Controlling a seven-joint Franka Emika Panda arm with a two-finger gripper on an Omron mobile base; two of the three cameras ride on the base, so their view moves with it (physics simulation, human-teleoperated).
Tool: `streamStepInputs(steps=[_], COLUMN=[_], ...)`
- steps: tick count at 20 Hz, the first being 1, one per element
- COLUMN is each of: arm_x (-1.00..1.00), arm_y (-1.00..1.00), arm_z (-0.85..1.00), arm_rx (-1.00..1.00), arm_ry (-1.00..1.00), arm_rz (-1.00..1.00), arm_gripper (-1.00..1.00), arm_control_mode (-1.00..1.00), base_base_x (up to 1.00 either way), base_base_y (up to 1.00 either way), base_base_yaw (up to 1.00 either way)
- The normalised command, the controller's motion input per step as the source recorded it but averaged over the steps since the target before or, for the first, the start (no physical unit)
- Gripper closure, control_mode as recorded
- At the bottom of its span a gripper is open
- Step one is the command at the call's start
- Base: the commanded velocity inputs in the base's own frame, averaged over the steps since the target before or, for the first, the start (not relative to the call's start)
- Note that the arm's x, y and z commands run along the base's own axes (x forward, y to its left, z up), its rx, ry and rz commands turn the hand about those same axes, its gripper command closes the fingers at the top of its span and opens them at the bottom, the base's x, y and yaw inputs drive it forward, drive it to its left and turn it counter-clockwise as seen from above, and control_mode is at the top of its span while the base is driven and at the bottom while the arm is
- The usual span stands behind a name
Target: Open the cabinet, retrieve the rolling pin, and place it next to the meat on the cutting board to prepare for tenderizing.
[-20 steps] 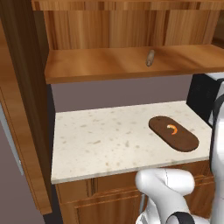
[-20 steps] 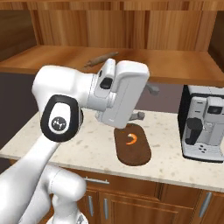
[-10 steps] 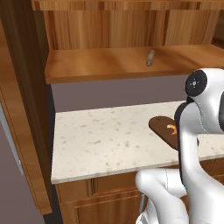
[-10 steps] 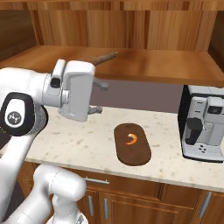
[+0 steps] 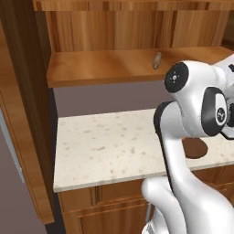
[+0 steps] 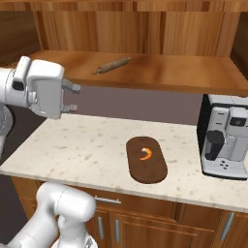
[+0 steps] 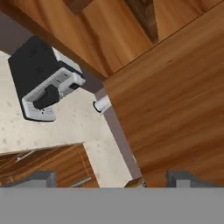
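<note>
Rolling pin [image 6: 112, 65] lies on shelf, seemingly well apart from wide, empty gripper [image 6: 72, 98].

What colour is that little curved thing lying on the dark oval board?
Orange. The meat shows best in the right base view, on the dark brown cutting board.

Even, soft rendered light — faint shadows, slight pixel blur.

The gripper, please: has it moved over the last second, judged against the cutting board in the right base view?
Yes. The gripper was above the cutting board a second ago; it has swung left, well clear of it, and stands open.
</note>
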Motion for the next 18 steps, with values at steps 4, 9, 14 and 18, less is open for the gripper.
streamStepInputs(steps=[4, 9, 14, 18], arm_x=[0.0, 0.0, 0.09, 0.07], arm_y=[0.43, 0.29, 0.25, 0.29], arm_z=[0.37, 0.23, 0.01, 0.0], arm_rx=[0.25, 0.23, 0.16, 0.12], arm_ry=[-0.33, -0.39, -0.44, -0.19], arm_rz=[0.0, 0.0, 0.04, 0.03], arm_gripper=[-1.0, -1.0, -1.0, -1.0], arm_control_mode=[-1.0, -1.0, -1.0, -1.0], base_base_x=[0.0, 0.0, 0.0, 0.0], base_base_y=[0.0, 0.0, 0.0, 0.0], base_base_yaw=[0.0, 0.0, 0.0, 0.0])
